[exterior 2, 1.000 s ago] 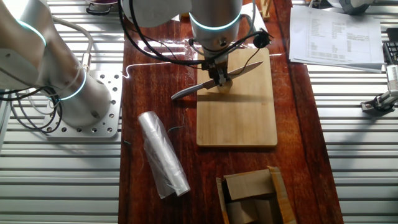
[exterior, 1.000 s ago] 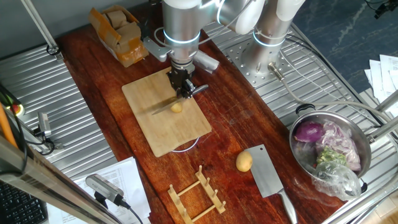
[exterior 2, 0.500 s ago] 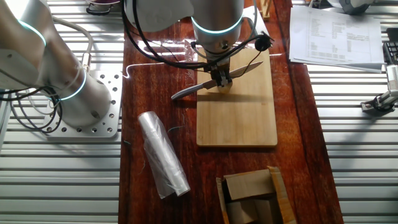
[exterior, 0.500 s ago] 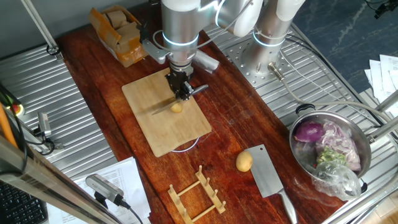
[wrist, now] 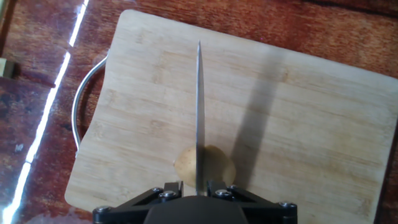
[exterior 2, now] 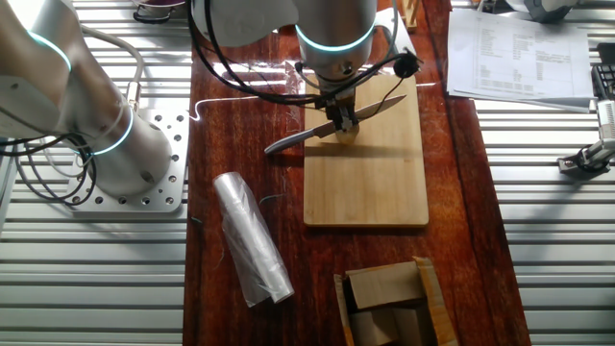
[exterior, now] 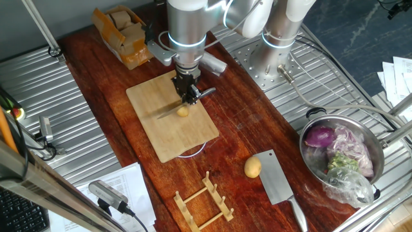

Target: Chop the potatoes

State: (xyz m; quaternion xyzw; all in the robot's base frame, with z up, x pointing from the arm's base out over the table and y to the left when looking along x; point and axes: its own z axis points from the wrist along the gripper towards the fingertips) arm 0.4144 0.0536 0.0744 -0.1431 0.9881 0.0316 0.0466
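A small yellow-tan potato (exterior: 183, 111) (exterior 2: 347, 132) (wrist: 214, 165) lies on the bamboo cutting board (exterior: 154, 132) (exterior 2: 370, 187) (wrist: 298, 124). My gripper (exterior: 187, 92) (exterior 2: 336, 117) (wrist: 196, 186) is shut on the knife (exterior: 168, 110) (exterior 2: 380, 104) (wrist: 199, 112), right above that potato. The blade runs edge-down across the potato's middle in the hand view, pointing away along the board. A second whole potato (exterior: 252, 167) rests on the wooden table beside a cleaver (exterior: 279, 182).
A steel bowl (exterior: 341, 131) with a purple-red onion (exterior: 320, 136) and scraps stands at the right. A brown cardboard box (exterior: 120, 33) (exterior 2: 389, 303), a wooden rack (exterior: 205, 201), a roll of plastic bags (exterior 2: 252, 238) and a metal ring (wrist: 81, 102) under the board's edge are nearby.
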